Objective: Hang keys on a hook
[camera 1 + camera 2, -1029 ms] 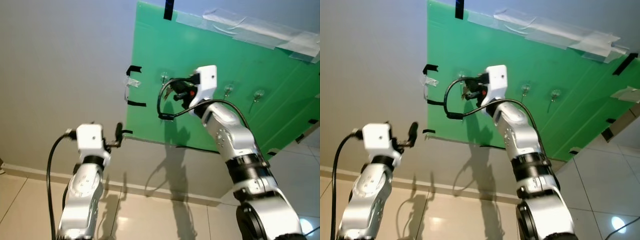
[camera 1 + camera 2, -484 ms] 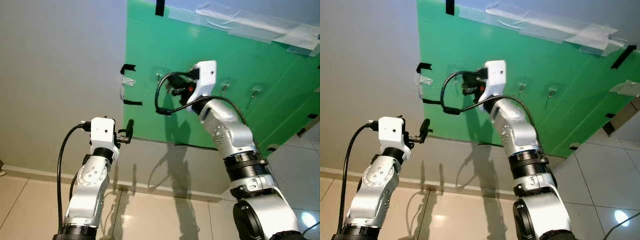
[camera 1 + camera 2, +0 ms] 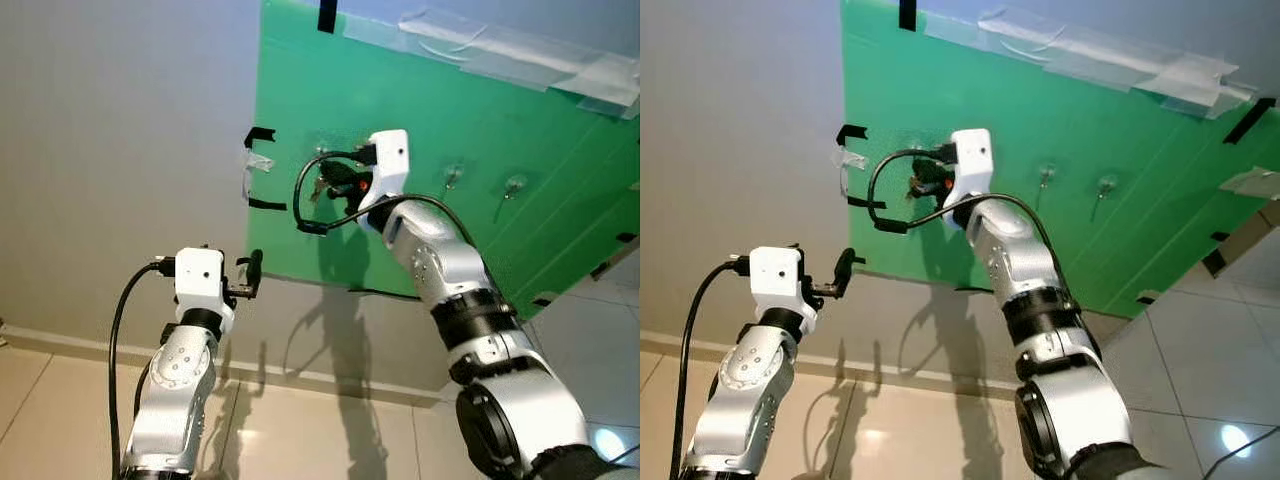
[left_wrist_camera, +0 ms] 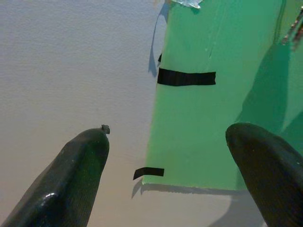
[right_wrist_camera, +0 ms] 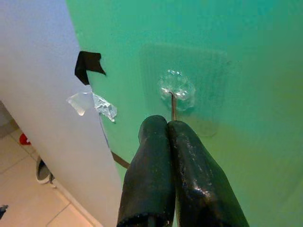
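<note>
A green board [image 3: 430, 100] is taped to the wall and carries three clear stick-on hooks. My right gripper [image 3: 332, 180] is raised against the board at the leftmost hook [image 5: 175, 90]. Its fingers [image 5: 156, 142] are pressed together just under the hook's thin metal prong. A small bunch of keys [image 3: 318, 188] dangles at the fingertips beside that hook; in the right wrist view the keys are hidden by the fingers. My left gripper [image 3: 250, 272] is held lower, near the board's bottom left corner, open with nothing between its fingers [image 4: 71, 175].
Two more hooks [image 3: 453, 176] [image 3: 515, 185] sit to the right on the board. Black tape strips [image 3: 265, 137] and clear tape mark the board's left edge. A grey wall [image 3: 120, 150] lies to the left, and tiled floor [image 3: 60, 400] lies below.
My right gripper has moved slightly left along the board with the keys, still by the leftmost hook. The left arm has sunk a little and shifted slightly right. The camera has shifted a little.
</note>
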You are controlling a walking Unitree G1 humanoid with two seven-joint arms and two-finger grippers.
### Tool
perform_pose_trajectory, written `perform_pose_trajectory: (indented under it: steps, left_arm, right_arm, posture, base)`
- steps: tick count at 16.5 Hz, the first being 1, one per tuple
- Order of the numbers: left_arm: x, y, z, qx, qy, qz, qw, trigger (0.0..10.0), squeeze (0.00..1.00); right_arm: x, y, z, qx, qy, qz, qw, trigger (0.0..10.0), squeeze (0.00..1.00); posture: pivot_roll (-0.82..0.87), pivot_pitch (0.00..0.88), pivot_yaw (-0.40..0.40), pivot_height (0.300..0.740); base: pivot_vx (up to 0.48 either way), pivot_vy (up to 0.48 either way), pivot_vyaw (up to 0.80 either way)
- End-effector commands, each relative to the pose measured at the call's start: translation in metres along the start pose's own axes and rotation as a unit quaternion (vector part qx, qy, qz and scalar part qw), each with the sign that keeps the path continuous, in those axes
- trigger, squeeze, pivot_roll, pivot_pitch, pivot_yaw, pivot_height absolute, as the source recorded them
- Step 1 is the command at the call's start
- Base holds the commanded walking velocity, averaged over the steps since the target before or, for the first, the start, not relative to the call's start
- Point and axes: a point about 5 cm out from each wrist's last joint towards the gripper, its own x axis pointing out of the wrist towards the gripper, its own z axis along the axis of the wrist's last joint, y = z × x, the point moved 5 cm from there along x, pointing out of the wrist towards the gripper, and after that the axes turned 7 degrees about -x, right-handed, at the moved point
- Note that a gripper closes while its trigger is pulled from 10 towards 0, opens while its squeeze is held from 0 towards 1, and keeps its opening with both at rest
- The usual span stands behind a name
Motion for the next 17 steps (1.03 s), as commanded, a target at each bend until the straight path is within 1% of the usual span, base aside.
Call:
perform_pose_trajectory:
  steps: [1,3,8,12,15,17]
  left_arm:
    - [-0.001,-0.003,-0.001,-0.005,0.004,0.002,1.0,10.0,0.0]
    - [-0.003,-0.003,-0.002,-0.005,0.005,0.003,1.0,10.0,0.0]
    - [-0.006,-0.003,-0.002,-0.006,0.007,0.002,1.0,10.0,0.0]
    - [-0.007,-0.005,-0.003,-0.01,0.01,0.001,1.0,10.0,0.0]
    - [-0.008,-0.006,-0.004,-0.011,0.012,0.001,1.0,10.0,0.0]
    - [-0.01,-0.007,-0.005,-0.013,0.015,-0.001,1.0,10.0,0.0]
  right_arm:
    - [0.0,-0.005,0.002,-0.021,-0.002,-0.005,1.0,10.0,0.0]
    - [0.002,-0.007,0.002,-0.046,0.0,-0.009,0.999,10.0,0.0]
    - [0.005,-0.012,0.004,-0.056,-0.006,-0.02,0.998,10.0,0.0]
    - [0.009,-0.011,0.021,-0.087,-0.032,-0.016,0.996,10.0,0.0]
    - [0.009,-0.01,0.022,-0.092,-0.036,-0.012,0.995,10.0,0.0]
    - [0.011,-0.007,0.022,-0.083,-0.037,-0.006,0.996,10.0,0.0]
  posture:
    - [0.16,0.0,-0.181,0.74]
    - [0.16,0.0,-0.183,0.74]
    - [0.17,0.0,-0.181,0.74]
    - [0.17,0.002,-0.187,0.74]
    - [0.16,0.005,-0.189,0.74]
    - [0.16,0.014,-0.189,0.74]
  base:
    - [0.0,0.0,0.0]
    - [0.0,0.0,0.0]
    - [0.0,0.0,0.0]
    - [0.0,0.0,0.0]
    - [0.0,0.0,0.0]
    - [0.0,0.0,0.0]
